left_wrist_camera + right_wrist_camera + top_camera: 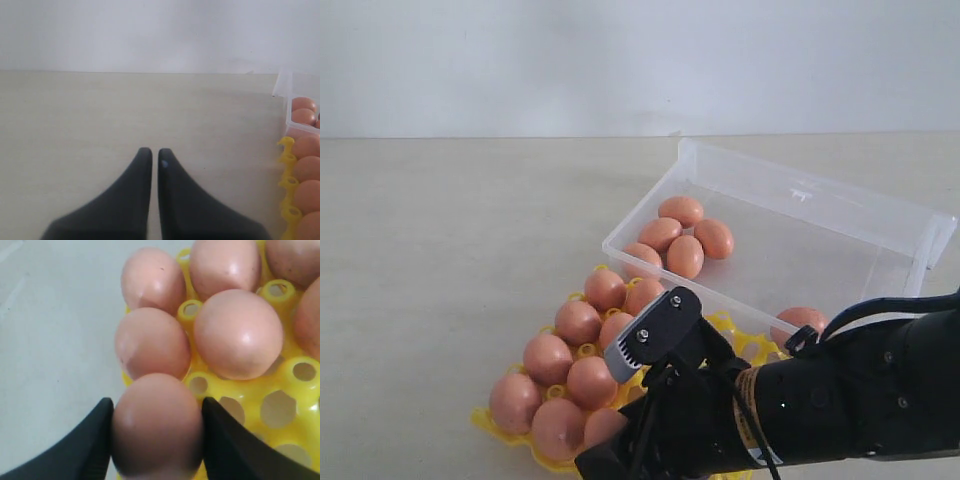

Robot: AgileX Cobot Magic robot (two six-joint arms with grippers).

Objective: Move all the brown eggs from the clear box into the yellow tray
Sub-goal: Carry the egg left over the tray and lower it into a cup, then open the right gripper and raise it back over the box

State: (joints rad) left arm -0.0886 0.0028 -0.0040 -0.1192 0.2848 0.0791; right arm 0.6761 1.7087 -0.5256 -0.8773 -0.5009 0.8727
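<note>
The brown eggs (685,256) look light, smooth and brittle (likely slippery); the right gripper (157,412) clamps one across its widest middle at the yellow tray (305,390) edge; the left gripper (155,160) rests closed.

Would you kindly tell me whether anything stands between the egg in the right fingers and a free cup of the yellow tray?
Nothing visible does. The right gripper holds the egg at the edge of the yellow tray, with open cups just beside it; the seated eggs fill other cups. The cup beneath it is hidden.
</note>
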